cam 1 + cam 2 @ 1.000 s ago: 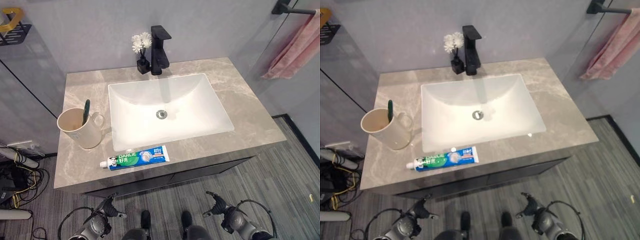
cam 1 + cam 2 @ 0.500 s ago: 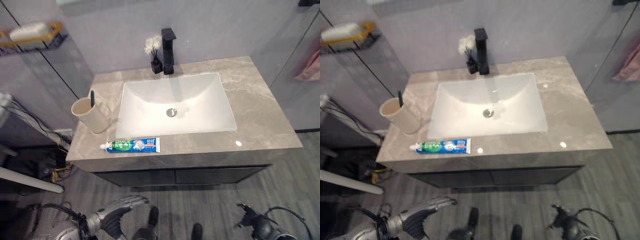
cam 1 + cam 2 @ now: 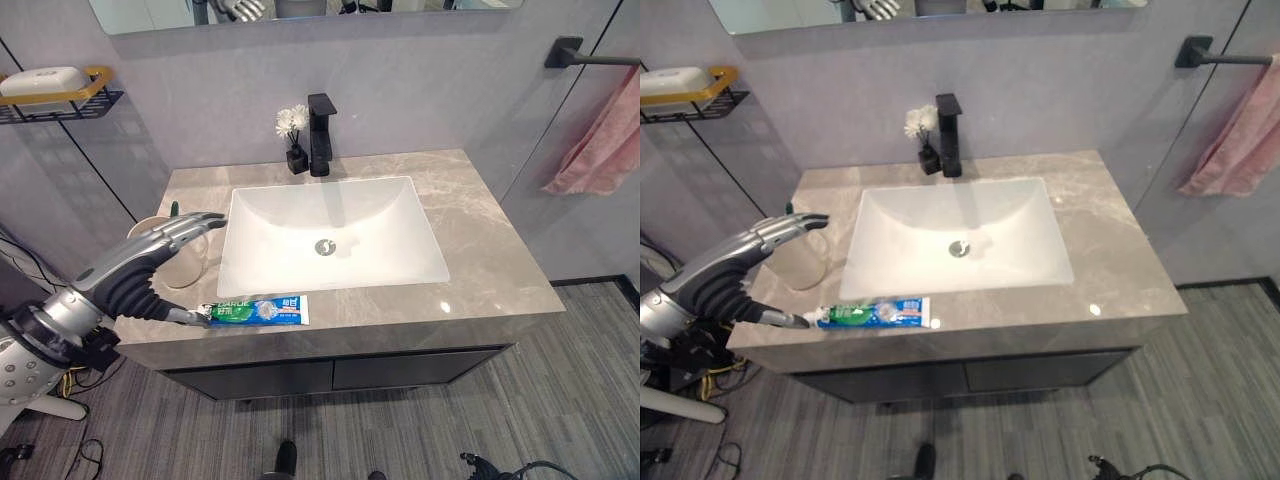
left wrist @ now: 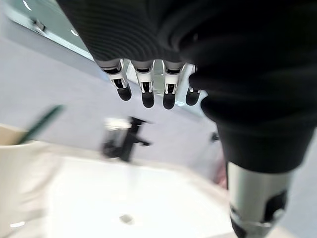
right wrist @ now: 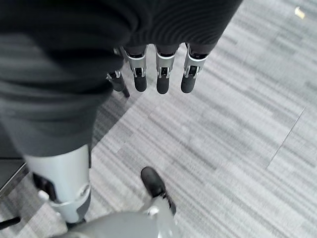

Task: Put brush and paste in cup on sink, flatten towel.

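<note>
Hovering left hand (image 3: pixel 150 262) by toothpaste (image 3: pixel 255 311)

From my end the left hand (image 3: pixel 165 243) covers most of the cup (image 3: pixel 183 268), so I only catch the brush (image 3: pixel 174 208) tip poking out. The towel (image 3: pixel 606 145) runs off the frame edge. Left wrist view's blurry, but I can still make out the faucet (image 4: pixel 128 139).

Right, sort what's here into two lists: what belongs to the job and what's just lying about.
For the job:
- toothpaste tube, flat on the counter's front edge
- cup, with the green toothbrush already standing in it
- pink towel, bunched on its rail
- left robot hand, fingers straight, over the cup

Lying about:
- black faucet
- flower vase
- soap shelf
</note>
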